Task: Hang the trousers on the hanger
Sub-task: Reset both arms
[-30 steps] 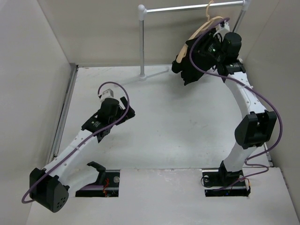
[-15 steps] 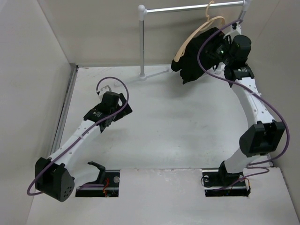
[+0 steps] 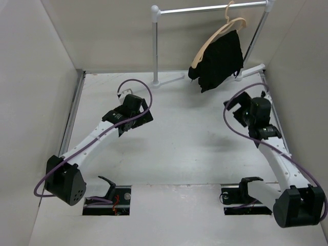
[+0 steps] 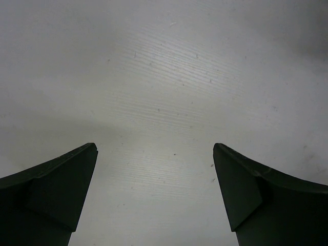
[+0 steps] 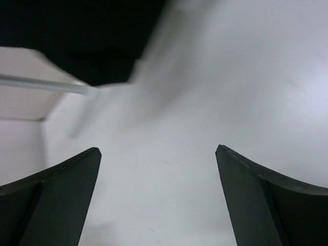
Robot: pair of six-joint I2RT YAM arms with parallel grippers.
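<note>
The hanger (image 3: 209,43), light tan with thin arched arms, hangs by its hook from the white rail (image 3: 205,8) of the stand at the far right of the table (image 3: 195,148), tilted so that its left arm points downward. The black trousers (image 3: 218,59) are draped over the hanger and hang below it, clear of the tabletop; in the right wrist view their dark lower edge fills the upper left corner. The right gripper (image 5: 159,154) lies near and below the garment, apart from it, with its jaws spread wide and only white surface between them. The left gripper (image 4: 155,148) is well apart from the hanger, over the left-centre of the table, jaws likewise spread wide above the bare tabletop.
</note>
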